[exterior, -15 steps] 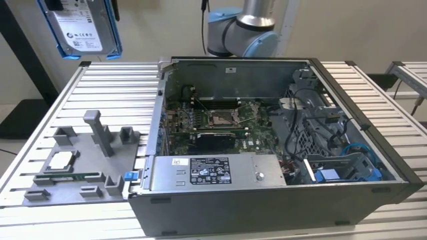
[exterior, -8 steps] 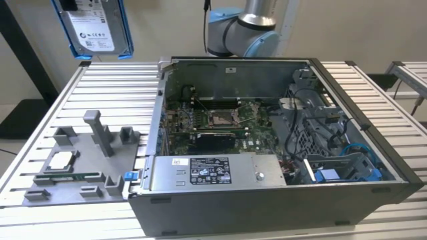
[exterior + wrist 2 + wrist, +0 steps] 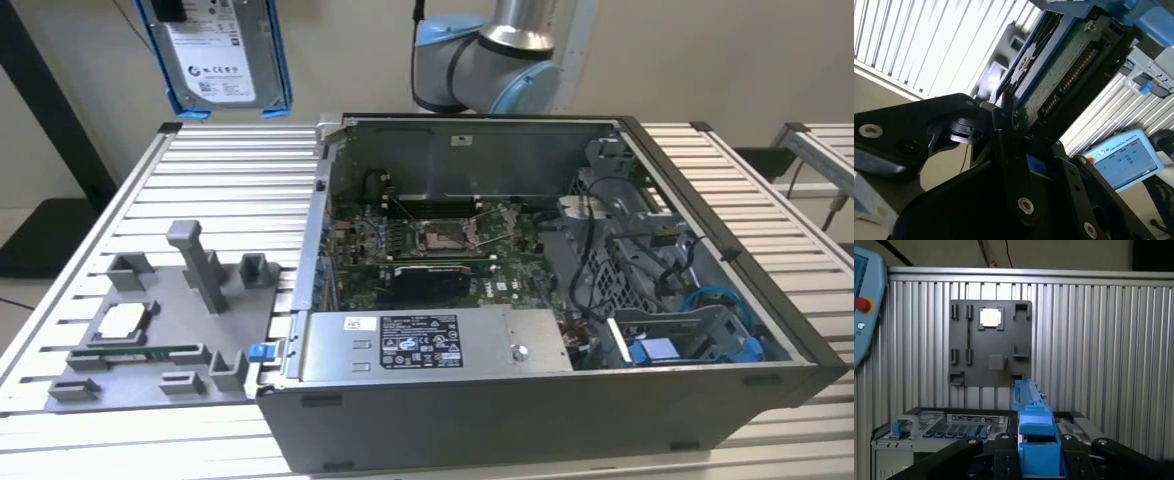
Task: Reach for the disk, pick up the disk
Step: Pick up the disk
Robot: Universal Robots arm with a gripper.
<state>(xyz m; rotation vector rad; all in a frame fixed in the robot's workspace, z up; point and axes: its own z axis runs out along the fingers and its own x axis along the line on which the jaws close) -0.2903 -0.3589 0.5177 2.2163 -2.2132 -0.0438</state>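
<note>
gripper (image 3: 1036,452) clenched on one disk (image 3: 216,58), held aloft near one open computer case (image 3: 534,300).

Grips the disk (image 3: 1026,400) with the gripper (image 3: 1038,455), black fingers (image 3: 1004,452) pressed to both of its sides in the first wrist view. Shows a grey and blue arm joint (image 3: 487,60) high in the exterior view.

table (image 3: 214,160) w/ pc case (image 3: 534,400), jig plate (image 3: 174,300)
</note>
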